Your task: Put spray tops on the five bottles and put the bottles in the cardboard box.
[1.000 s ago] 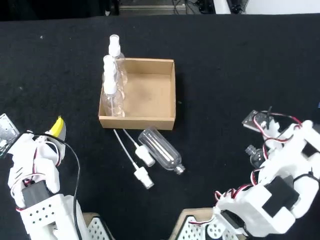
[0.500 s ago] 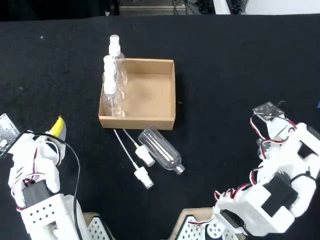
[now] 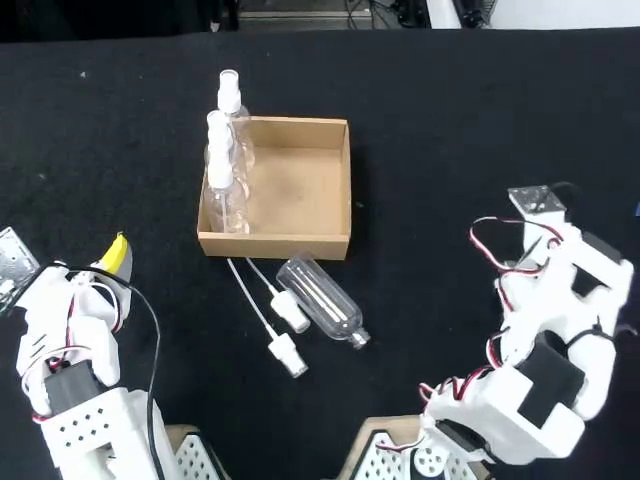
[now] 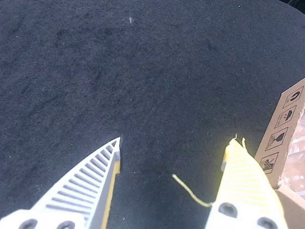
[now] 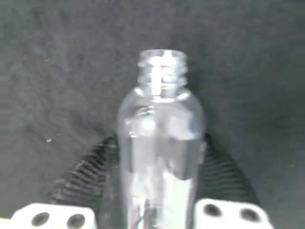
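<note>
"Starting with the biggest thing, what carries everything?"

"A black tabletop (image 3: pixel 480 110). Both arms sit at its near edge, the left arm (image 3: pixel 60 380) at one corner and the right arm (image 3: pixel 550 340) at the other."

"And their pincers?"

"The left pincer (image 4: pixel 175 143) is spread wide with nothing between its fingers, and it hangs over bare cloth. The right pincer (image 5: pixel 159 157) is partly open around a clear bottle, not yet gripping it. The bottle's threaded neck points away from the wrist and has no top on it."

"Where is the box?"

"The cardboard box (image 3: pixel 275 243) sits open-topped toward the middle of the tabletop, nearer the left arm's side. One printed corner of it shows just past the left pincer's yellow finger."

"What stands in it?"

"Three capped bottles (image 3: pixel 228 195) stand upright in a row along the wall on the left arm's side, each with a white spray top. The farthest is at the far corner, and I cannot tell whether its foot is inside."

"Anything on the cloth?"

"A lying bottle (image 3: pixel 322 298) rests on its side just in front of the box's near wall, its neck bare. Two loose spray tops (image 3: pixel 290 310) lie just beside it on the left arm's side, with their thin tubes pointing back toward the box."
</note>
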Motion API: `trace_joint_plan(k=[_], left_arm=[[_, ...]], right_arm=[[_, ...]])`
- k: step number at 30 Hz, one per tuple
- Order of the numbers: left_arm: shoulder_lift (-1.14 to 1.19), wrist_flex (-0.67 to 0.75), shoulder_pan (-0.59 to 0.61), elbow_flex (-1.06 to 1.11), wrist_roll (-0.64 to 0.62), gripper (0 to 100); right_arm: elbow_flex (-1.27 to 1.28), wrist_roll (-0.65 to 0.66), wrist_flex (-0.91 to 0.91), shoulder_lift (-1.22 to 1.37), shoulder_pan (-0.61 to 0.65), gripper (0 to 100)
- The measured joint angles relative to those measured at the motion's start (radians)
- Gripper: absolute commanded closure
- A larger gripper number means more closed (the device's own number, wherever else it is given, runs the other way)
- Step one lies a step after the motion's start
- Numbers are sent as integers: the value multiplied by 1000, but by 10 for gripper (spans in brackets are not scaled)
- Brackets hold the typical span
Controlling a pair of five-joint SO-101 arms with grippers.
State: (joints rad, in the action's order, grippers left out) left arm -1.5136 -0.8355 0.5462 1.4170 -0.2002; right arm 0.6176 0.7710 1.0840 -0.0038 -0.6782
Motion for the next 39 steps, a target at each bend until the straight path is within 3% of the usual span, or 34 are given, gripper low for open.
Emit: trace_joint_plan(k=[15, 20, 25, 39], left_arm=[[0, 0, 0, 0, 0, 679], [0, 0, 0, 0, 0, 679], [0, 0, 0, 0, 0, 679], [0, 0, 0, 0, 0, 679]], right_arm=[[-141, -9, 178, 0, 44, 639], [-143, -58, 176, 0, 63, 645], [-143, -86, 158, 0, 64, 748], [-181, -87, 158, 195, 66, 730]])
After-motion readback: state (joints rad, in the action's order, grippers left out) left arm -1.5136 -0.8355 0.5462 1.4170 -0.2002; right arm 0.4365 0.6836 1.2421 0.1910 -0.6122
